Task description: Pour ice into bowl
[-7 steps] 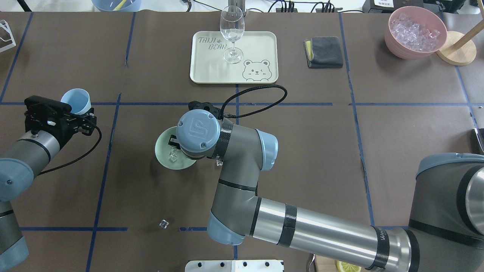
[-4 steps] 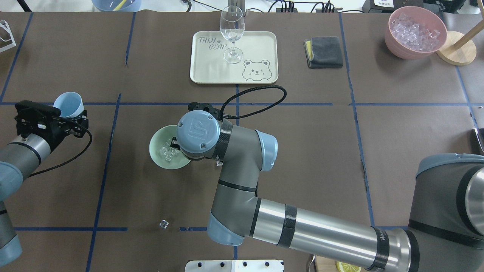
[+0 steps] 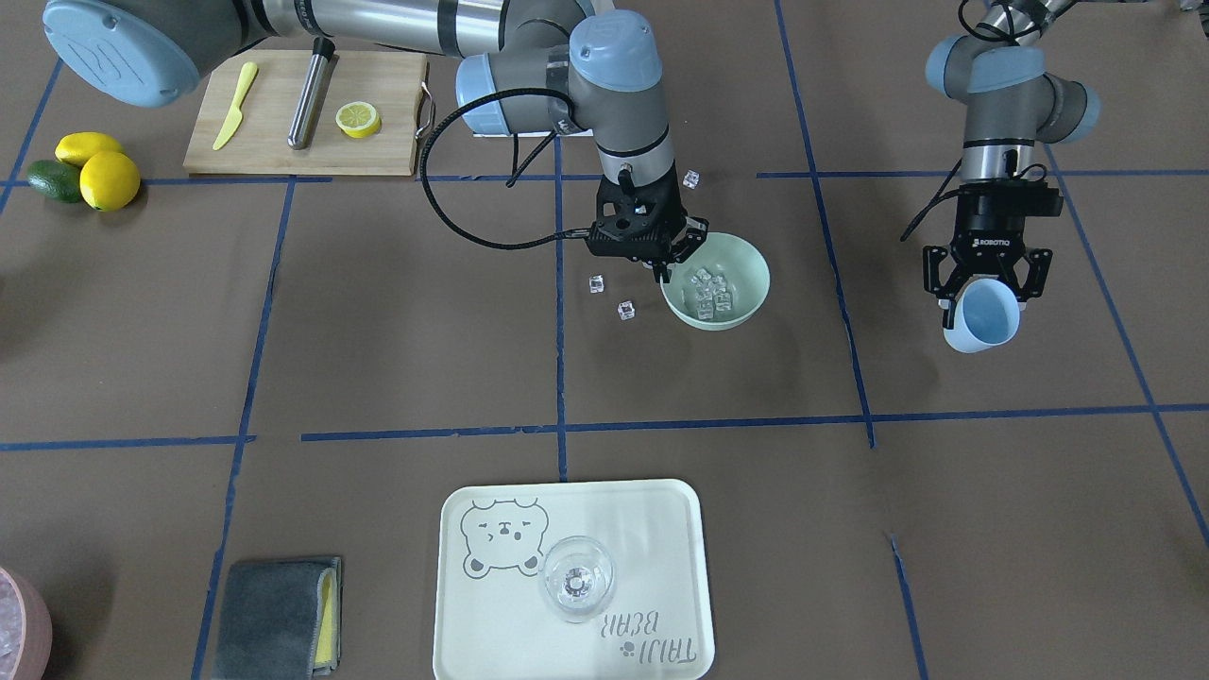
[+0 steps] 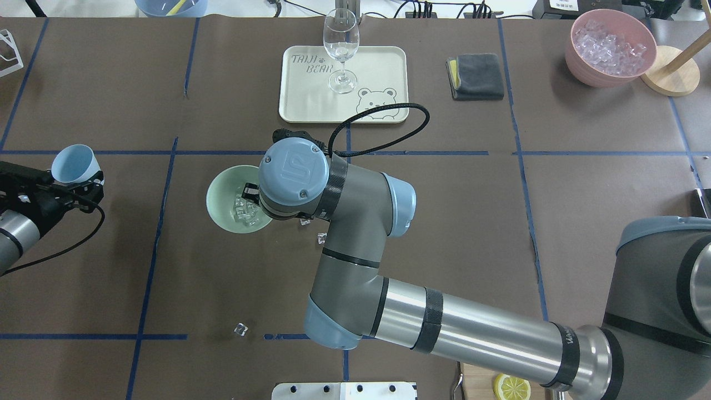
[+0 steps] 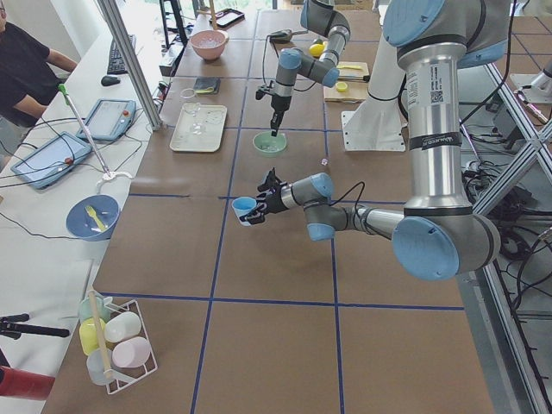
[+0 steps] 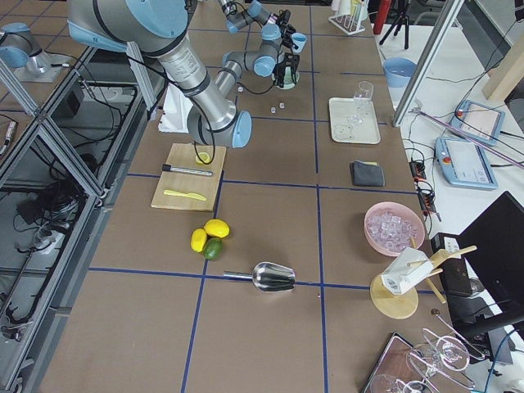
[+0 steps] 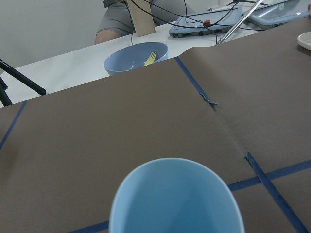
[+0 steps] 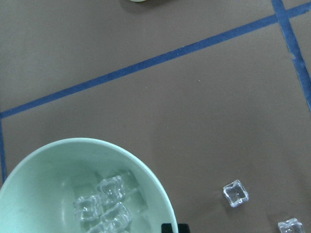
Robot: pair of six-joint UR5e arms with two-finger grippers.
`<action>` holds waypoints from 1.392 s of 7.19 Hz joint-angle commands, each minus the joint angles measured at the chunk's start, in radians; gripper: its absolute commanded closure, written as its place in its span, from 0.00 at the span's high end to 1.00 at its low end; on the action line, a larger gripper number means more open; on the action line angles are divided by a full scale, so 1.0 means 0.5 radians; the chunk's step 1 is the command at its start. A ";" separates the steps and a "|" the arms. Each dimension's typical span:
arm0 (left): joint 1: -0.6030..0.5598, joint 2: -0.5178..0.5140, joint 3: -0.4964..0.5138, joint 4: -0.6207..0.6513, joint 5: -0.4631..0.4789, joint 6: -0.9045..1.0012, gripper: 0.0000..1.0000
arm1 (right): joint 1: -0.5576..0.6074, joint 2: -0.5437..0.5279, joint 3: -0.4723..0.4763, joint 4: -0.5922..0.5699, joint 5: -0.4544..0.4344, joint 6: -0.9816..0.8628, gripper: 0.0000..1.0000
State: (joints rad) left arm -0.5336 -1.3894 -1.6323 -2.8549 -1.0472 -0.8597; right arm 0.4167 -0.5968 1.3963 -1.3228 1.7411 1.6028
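Observation:
The pale mint-green bowl (image 3: 729,269) sits left of the table's middle, with several clear ice cubes (image 3: 708,289) inside; it also shows in the overhead view (image 4: 222,195) and the right wrist view (image 8: 43,170). My right gripper (image 3: 664,268) is shut on the bowl's rim on its right-arm side. Three loose ice cubes lie on the table near the bowl, two of them close together (image 3: 626,310). My left gripper (image 3: 982,295) is shut on a light blue cup (image 3: 982,321), which looks empty in the left wrist view (image 7: 175,199) and is held well to the left of the bowl.
A cream tray (image 4: 377,66) with a wine glass (image 4: 340,50) stands at the far middle. A grey cloth (image 4: 475,76) and a pink container of ice (image 4: 611,47) are far right. A cutting board (image 3: 274,132) and lemons (image 3: 94,170) are near the robot's right.
My right gripper has moved the bowl left and away from the robot, and more ice now shows in it. My left arm has drawn back to the left with the cup.

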 commanded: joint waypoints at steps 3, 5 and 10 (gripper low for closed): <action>0.054 0.082 0.190 -0.223 0.216 -0.412 0.00 | 0.179 -0.657 0.865 -0.305 0.153 -0.143 0.00; 0.119 0.082 0.227 -0.230 0.275 -0.428 0.00 | 0.307 -0.946 1.045 -0.285 0.266 -0.318 0.00; 0.383 0.100 0.258 -0.227 0.413 -0.631 0.50 | 0.626 -1.389 1.168 -0.284 0.475 -0.827 0.00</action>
State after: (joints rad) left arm -0.3514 -1.3445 -1.5039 -2.9688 -0.8408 -1.1748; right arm 0.6921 -1.2378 1.9775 -1.4644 1.9616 1.2673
